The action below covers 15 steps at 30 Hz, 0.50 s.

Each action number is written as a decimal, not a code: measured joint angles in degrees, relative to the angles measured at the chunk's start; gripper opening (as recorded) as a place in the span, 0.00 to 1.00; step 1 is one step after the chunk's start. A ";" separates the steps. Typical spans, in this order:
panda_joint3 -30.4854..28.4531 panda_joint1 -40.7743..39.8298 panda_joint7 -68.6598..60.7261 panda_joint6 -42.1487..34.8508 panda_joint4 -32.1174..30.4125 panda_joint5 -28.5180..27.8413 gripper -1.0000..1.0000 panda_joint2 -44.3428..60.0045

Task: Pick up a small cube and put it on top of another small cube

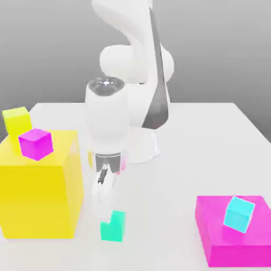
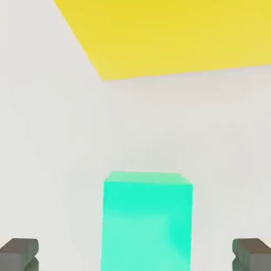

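end effector (image 1: pixel 108 211): we see it pointing down at the desk, hanging low just above the teal-green cube, with its fingers spread wide apart and the cube between them, untouched.
fingertips (image 2: pixel 20 253): in the hand view we see two dark grey pads at opposite edges, one on each side of the teal-green cube, both clear of it.
arm (image 1: pixel 107 119): we see the white arm folded forward from its base at the back of the desk, its wrist straight over the end effector.
teal-green cube (image 1: pixel 113 226): we find it on the bare desk near the front, directly under the end effector, just beside the big yellow block on the exterior view's right of that block; its upper corner is hidden by a finger.
big yellow block (image 1: pixel 38 188): we see it on the exterior view's left; in the hand view its yellow face lies beyond the teal-green cube.
magenta cube (image 1: pixel 36 143): we see it on top of the big yellow block.
yellow-green cube (image 1: pixel 17 120): we see it behind the magenta cube, at the block's back corner; whether it rests on the block or behind it we cannot tell.
flat magenta block (image 1: pixel 214 227): we see it on the exterior view's right, well apart from the teal-green cube.
sky-blue cube (image 1: pixel 238 214): we see it on top of the flat magenta block, turned a little.
desk (image 1: pixel 174 174): we see a plain white surface.
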 joint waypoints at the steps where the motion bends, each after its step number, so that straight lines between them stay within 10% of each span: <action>1: -0.42 0.25 0.65 0.77 0.18 -0.68 0.50 0.93; 11: -10.98 8.35 8.67 8.37 2.26 -11.25 0.50 11.03; 12: -12.18 9.35 9.25 8.96 2.41 -12.05 0.00 11.85; 15: -12.18 9.36 9.23 9.03 2.41 -12.04 0.00 11.85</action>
